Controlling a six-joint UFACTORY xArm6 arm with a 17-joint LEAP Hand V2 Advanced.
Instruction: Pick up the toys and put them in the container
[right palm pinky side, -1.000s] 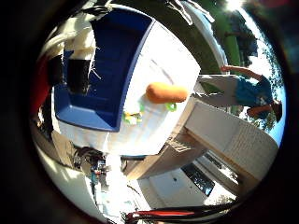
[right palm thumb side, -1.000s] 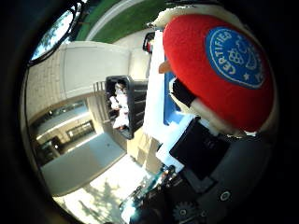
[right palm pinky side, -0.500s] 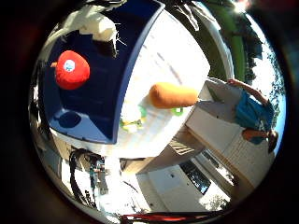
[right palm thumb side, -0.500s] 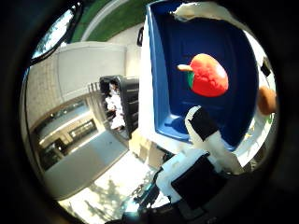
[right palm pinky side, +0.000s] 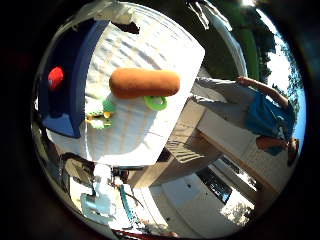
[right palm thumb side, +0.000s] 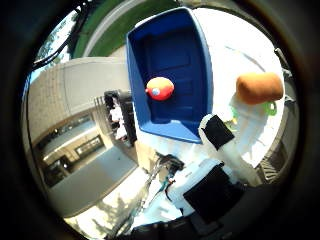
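Observation:
A red round toy (right palm thumb side: 160, 88) lies inside the blue container (right palm thumb side: 175, 45) on the white table (right palm pinky side: 175, 45). An orange-brown, bun-shaped toy (right palm pinky side: 145, 82) lies on the table beside the container, with a green ring (right palm pinky side: 156, 102) under its edge. A small green and yellow toy (right palm pinky side: 100, 113) lies near the container's corner. My right hand (right palm thumb side: 222, 140) is above the table, between the container and the orange toy. One white and black finger shows, relaxed, with nothing in it.
The table's edge (right palm pinky side: 165, 150) runs close past the orange toy, with pale paving and a low wall (right palm pinky side: 235, 150) beyond. A black crate (right palm thumb side: 122, 112) with items stands beside the container, off the table.
One second ago the red toy filled the thumb side view at my palm. It then dropped into the blue container. My hand has since moved away, towards the orange toy.

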